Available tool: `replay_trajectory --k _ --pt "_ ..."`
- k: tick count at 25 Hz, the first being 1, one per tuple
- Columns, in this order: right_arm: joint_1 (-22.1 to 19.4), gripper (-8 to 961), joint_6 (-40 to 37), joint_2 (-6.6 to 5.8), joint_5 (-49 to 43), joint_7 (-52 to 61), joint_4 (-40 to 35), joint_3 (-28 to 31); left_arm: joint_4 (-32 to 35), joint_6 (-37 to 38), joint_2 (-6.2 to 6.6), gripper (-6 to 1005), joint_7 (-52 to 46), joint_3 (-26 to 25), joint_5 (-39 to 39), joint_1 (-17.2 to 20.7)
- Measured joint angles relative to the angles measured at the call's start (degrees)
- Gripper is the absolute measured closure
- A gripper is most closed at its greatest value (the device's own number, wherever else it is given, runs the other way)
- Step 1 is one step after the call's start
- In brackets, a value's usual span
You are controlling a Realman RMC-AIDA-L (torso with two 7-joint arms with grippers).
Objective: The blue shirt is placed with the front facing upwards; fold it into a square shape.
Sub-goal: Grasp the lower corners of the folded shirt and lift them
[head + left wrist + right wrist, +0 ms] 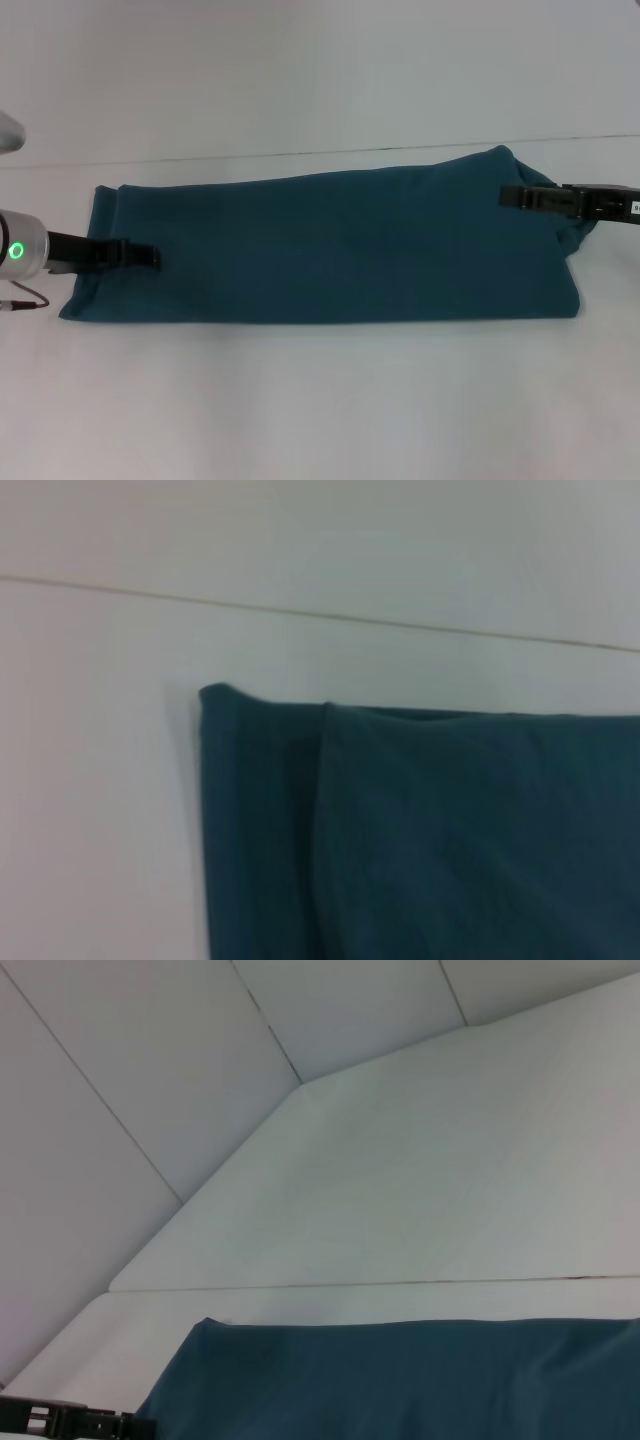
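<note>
Two grippers sit at opposite ends of the shirt (pixel 330 245), a long folded band across the table (pixel 320 400). Left gripper (pixel 145 257) and right gripper (pixel 512 196) are not pinching cloth; jaw state unclear.

Blue shirt (pixel 330 250): soft matt cloth; table (pixel 320 400): smooth, matt.

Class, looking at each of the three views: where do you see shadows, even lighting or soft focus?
Head view: even, diffuse light; the blue shirt casts only a faint shadow along its near edge, with no glare on the table. Left wrist view: soft focus, shirt folds blurred. Right wrist view: flat lighting, shirt edge slightly soft.
</note>
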Motion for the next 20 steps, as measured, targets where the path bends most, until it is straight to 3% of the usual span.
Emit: replay_trajectory --k 5,15,20 --pt "-0.13 69 0.26 -0.01 -0.02 0.18 0.01 0.00 -2.24 -0.48 -0.62 190 0.73 -0.22 0.00 0.36" --pt "-0.04 72 -0.01 -0.01 -1.56 0.91 -0.11 0.27 -3.34 -0.59 -0.64 430 0.67 -0.01 0.44 0.66" --pt "0.17 73 0.03 0.00 -1.59 1.16 -0.11 0.30 -4.75 0.28 -0.82 605 0.75 0.01 0.47 0.86"
